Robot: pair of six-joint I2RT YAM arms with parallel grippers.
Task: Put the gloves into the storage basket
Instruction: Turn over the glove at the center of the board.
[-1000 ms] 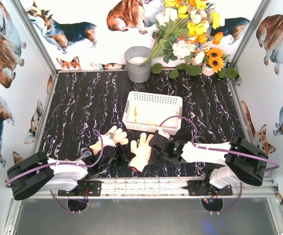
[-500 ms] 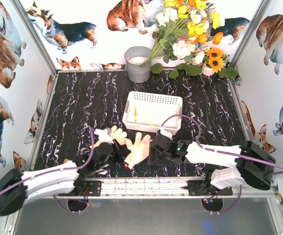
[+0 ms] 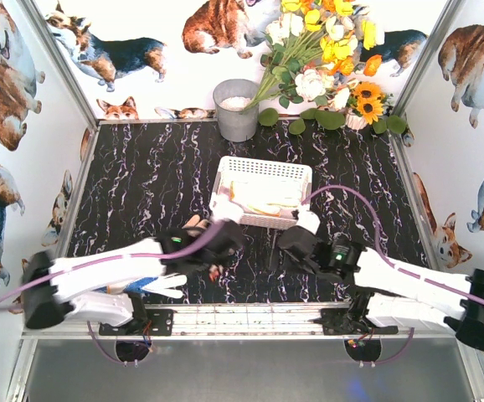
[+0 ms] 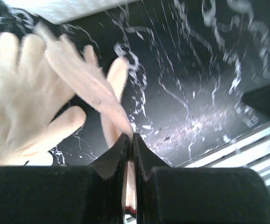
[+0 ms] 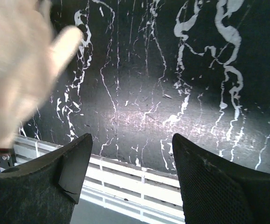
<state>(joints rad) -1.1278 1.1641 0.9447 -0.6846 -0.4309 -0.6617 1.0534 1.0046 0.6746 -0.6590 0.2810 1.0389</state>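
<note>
Left wrist view alone shows left tool (image 4: 129, 138) pinching a glove (image 4: 86, 84); right tool (image 5: 130, 145) gapes empty.

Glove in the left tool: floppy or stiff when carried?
Probably floppy: the glove hangs folded and blurred from the left tool. Likely light, since a narrow pinch holds it. Knit could snag the basket lattice.

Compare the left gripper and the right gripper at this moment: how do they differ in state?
The left gripper is shut, pinching a cream glove; the right gripper is open and empty. A second glove lies close ahead of the left gripper; the right gripper faces mostly black marbled table. Both are black and sit just short of the storage basket.
</note>
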